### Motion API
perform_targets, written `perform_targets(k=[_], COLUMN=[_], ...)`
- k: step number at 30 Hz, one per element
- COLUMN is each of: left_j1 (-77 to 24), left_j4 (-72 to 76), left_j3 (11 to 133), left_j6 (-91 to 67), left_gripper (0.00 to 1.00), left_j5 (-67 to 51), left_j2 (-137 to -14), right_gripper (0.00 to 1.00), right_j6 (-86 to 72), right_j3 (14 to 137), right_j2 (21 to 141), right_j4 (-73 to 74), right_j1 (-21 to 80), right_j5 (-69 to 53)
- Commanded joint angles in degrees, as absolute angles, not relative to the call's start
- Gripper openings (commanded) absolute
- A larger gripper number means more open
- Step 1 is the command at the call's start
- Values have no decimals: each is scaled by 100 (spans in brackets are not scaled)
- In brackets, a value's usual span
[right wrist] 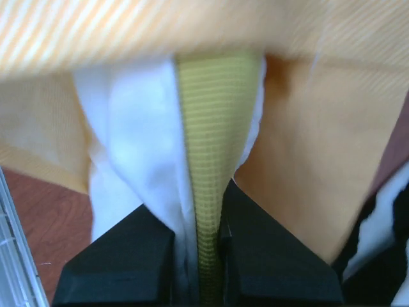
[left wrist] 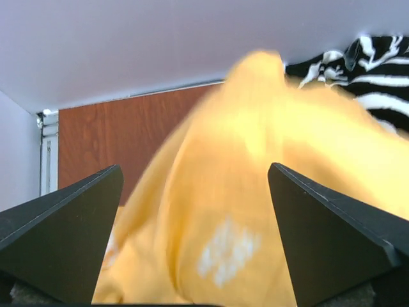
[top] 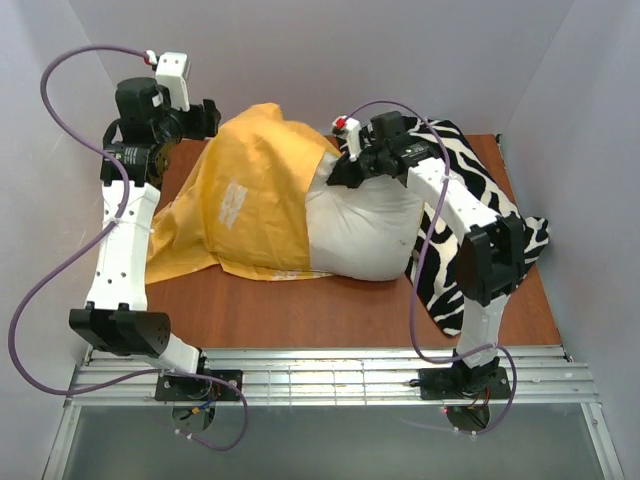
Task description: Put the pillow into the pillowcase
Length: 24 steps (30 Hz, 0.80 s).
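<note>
The white pillow [top: 362, 232] hangs from my right gripper over mid-table, its left part inside the orange-yellow pillowcase [top: 255, 195], its right part bare. My right gripper [top: 340, 172] is shut on the pillow's far edge near the case mouth. In the right wrist view its fingers [right wrist: 255, 256] pinch the yellow-green band [right wrist: 214, 160] and white cloth [right wrist: 137, 147], with the pillowcase [right wrist: 307, 147] around. My left gripper [top: 212, 118] is open and empty at the far left end of the case. In the left wrist view the pillowcase [left wrist: 255, 192] bulges between the spread fingers [left wrist: 319, 236], which do not touch it.
A black-and-white zebra-striped cloth [top: 470, 200] lies under the right arm and hangs off the table's right edge, and also shows in the left wrist view [left wrist: 370, 70]. Bare brown table [top: 300, 310] lies in front of the pillow. White walls stand close at the back and sides.
</note>
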State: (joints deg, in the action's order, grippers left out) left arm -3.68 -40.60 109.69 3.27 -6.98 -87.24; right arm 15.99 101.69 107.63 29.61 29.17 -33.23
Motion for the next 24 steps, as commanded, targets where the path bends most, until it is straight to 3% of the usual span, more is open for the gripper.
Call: perform_targets(k=[1,8,10,20,24], left_j1=[-299,-377,-535,-3082,-3656], left_j4=[-4790,-4334,-4298,-2447,-1750], left_j3=[10034,7466,7322,6786,6478], left_j6=[580,1017,1177,2108,2461], left_gripper=[87,86,86,87,91], left_j5=[-851,-2230,-2320,-881,-72], left_j2=[-8203,-6979,-6943,-7742,-8452], right_gripper=[1,1,1,1,1], right_j6=[256,220,-69,-1388,-1828], right_j3=[9978,8781,8510,7683,7392], right_j2=[11302,11471,11321,10776,10530], right_j4=[3288,2875,2255,837,432], right_j1=[2374,2434,2557,2786,2821], right_j5=[-4061,-4263,-4332,-4684,-4860])
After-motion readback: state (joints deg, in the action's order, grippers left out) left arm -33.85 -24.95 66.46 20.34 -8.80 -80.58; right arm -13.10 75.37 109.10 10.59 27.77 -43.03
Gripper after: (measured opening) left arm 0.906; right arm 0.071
